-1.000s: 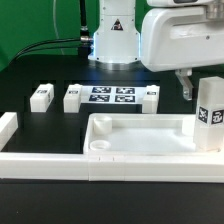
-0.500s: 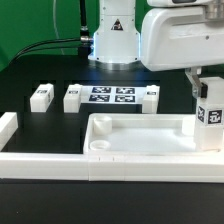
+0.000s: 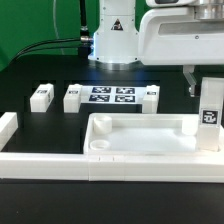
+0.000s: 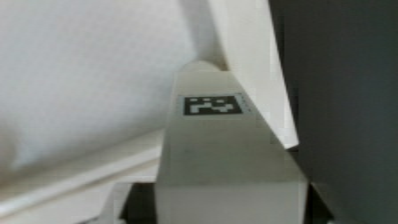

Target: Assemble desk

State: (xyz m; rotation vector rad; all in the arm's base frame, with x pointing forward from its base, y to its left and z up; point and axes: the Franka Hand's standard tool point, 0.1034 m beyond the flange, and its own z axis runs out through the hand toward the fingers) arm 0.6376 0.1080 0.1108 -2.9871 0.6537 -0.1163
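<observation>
A black tabletop point(image 3: 40, 125) carries everything, with a green backdrop point(image 3: 25, 25) behind the arm's white base point(image 3: 112, 40) in the exterior view. The desk slab point(image 3: 140, 137) lies rim-up near the front, just behind the long border rail point(image 3: 90, 165). At the slab's corner on the exterior view's right stands the held leg point(image 3: 210, 115), upright, its tag facing the camera. Its far edge is cut off by the frame, and the slab's rim hides its foot, so whether it is seated cannot be told. The gripper point(image 3: 206, 86) is mostly a large white body running out of the right side of the frame. Only one grey finger point(image 3: 190, 80) shows there, pressed against the leg's side. The wrist view supplies the rest: the same leg, tag in the middle, fills the gap between both fingers, which are clamped on it, with the slab blurred behind. Only the exterior view shows the marker board point(image 3: 112, 96) and three loose legs point(image 3: 41, 96) lying beside it.
</observation>
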